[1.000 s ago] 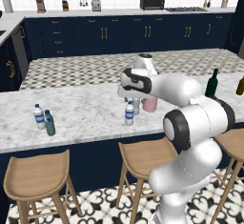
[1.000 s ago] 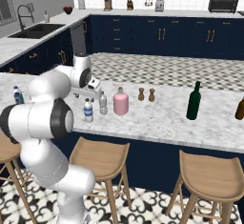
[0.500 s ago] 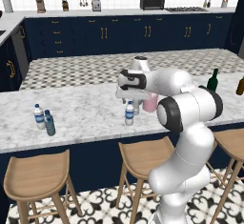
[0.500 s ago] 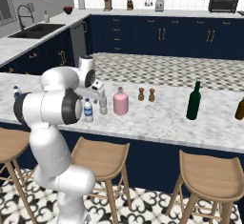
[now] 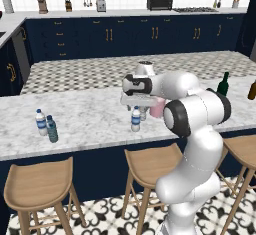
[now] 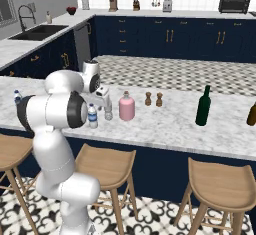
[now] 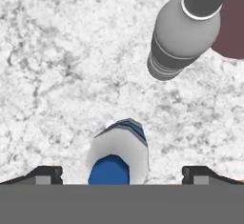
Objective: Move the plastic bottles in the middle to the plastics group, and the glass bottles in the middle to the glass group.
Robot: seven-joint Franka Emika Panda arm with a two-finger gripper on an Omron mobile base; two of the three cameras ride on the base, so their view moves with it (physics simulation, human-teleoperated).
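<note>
Left base view: gripper (image 5: pixel 137 100) poised over the counter's (image 5: pixel 85 124) middle cluster, blue-label bottle (image 5: pixel 135 119) directly beneath, grey bottle (image 5: pixel 143 113) just beyond it, pink bottle (image 5: pixel 157 108) to the far side of both. Well off to the hand's left, the plastics pair (image 5: pixel 46 125); far the other way, wine bottle (image 5: pixel 223 84) and amber bottle (image 5: pixel 253 90).

Right base view: gripper (image 6: pixel 102 100) hanging above the blue-label bottle (image 6: pixel 92 116), grey bottle (image 6: pixel 108 111) just beside, pink bottle (image 6: pixel 126 107) next along. Salt and pepper shakers (image 6: pixel 153 99) behind, not part of the job. Wine bottle (image 6: pixel 203 106) well apart, toward the glass end.

Hand view: looking straight down, blue cap and label of the near bottle (image 7: pixel 117 154) centred between the two fingertips (image 7: pixel 43 174), which stand spread wide, nothing between them pinched. Grey bottle (image 7: pixel 183 34) ahead and to one side, pink bottle (image 7: pixel 232 26) at the corner past it.

Likely handling: small, light, thin-walled plastic, smooth and prone to tip or squash; best taken across the body just below the shoulder, squarely and gently, clear of the grey neighbour.
</note>
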